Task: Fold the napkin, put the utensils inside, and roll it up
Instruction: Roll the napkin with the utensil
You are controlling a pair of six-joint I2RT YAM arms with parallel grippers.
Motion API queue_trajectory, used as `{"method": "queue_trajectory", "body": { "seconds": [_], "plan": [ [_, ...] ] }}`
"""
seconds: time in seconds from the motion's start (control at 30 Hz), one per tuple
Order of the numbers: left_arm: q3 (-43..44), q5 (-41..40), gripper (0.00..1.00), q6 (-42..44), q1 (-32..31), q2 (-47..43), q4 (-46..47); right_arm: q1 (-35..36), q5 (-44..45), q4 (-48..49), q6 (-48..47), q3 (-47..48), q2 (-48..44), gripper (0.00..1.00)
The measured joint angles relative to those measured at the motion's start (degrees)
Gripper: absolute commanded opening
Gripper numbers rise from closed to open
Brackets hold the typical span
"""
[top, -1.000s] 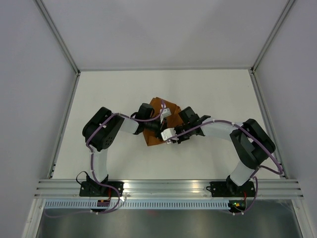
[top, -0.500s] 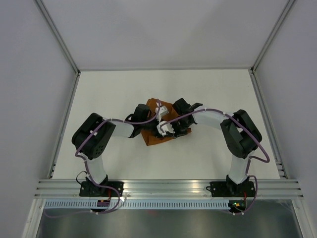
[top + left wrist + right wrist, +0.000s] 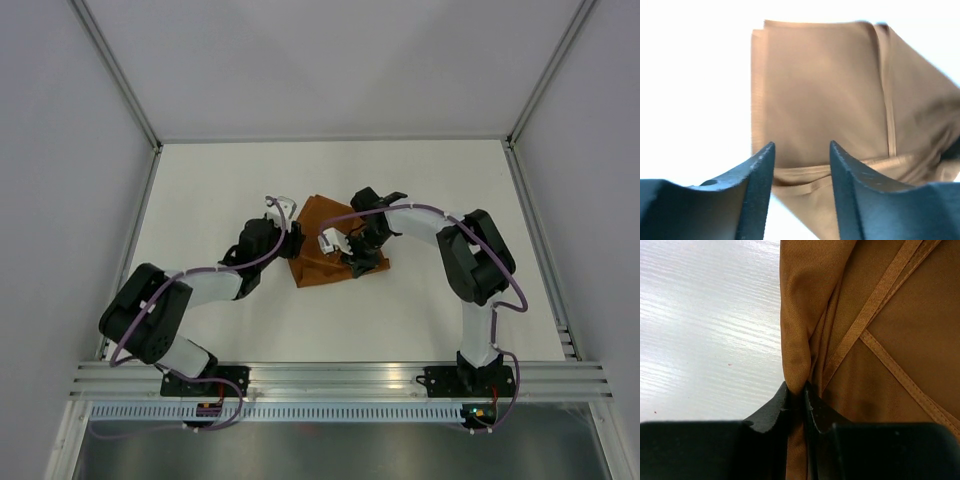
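The rust-orange napkin (image 3: 322,250) lies folded and bunched in the middle of the white table. My right gripper (image 3: 352,250) sits over its right part, shut on a bunched fold of the napkin (image 3: 795,360), with the hemmed layers to its right. My left gripper (image 3: 290,232) is open at the napkin's left edge; in the left wrist view the napkin (image 3: 825,95) lies flat beyond the spread fingers (image 3: 757,175), which hold nothing. The knife is not in view in any frame.
The table (image 3: 200,200) is walled by white panels at the back and sides. A metal rail (image 3: 340,375) runs along the near edge by the arm bases.
My left gripper has drawn back to the left off the napkin, its arm stretching low to the left. My right gripper has barely moved and stays low at the napkin, holding its fold.
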Motion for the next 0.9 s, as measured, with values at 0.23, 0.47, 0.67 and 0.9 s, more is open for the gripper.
{"method": "queue_trajectory", "body": {
  "seconds": [0.23, 0.47, 0.67, 0.9],
  "plan": [
    [-2.8, -10.1, 0.61, -5.2, 0.0, -12.0, 4.4, -3.7, -3.6, -8.7, 2.0, 7.5, 5.9, 0.06],
    [-11.8, -13.4, 0.63, 0.6, -7.2, -15.8, 15.0, -5.3, -5.7, -20.7, 3.3, 18.7, 14.1, 0.05],
    [-13.0, -15.6, 0.6, 11.6, -17.2, -8.5, 20.5, -6.1, -5.4, -28.3, 4.3, 24.5, 18.6, 0.04],
    [-10.2, -15.0, 0.64, 25.5, -26.2, 5.7, 25.0, -7.3, -5.2, -32.9, 5.7, 25.1, 20.4, 0.04]
  ]
}}
